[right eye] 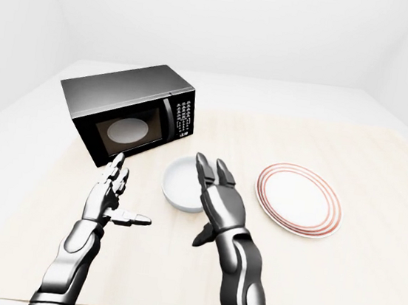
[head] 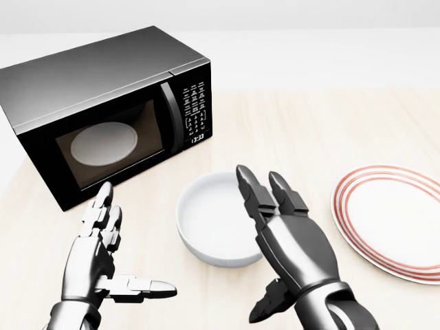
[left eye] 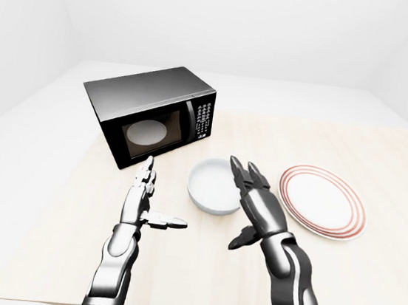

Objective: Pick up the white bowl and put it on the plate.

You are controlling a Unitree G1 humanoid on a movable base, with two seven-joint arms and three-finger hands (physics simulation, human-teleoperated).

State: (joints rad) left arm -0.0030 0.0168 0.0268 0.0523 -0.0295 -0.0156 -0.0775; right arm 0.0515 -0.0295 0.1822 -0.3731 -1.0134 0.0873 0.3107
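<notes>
At the lower middle of the head view, your right hand is spread open, back toward the camera, covering the right side of the white bowl and gripping nothing. Your left hand, lower left, is open too, thumb pointing right, apart from the bowl. Right of the bowl lies the red-ringed plate on the tabletop; a microwave sits upper left.
</notes>
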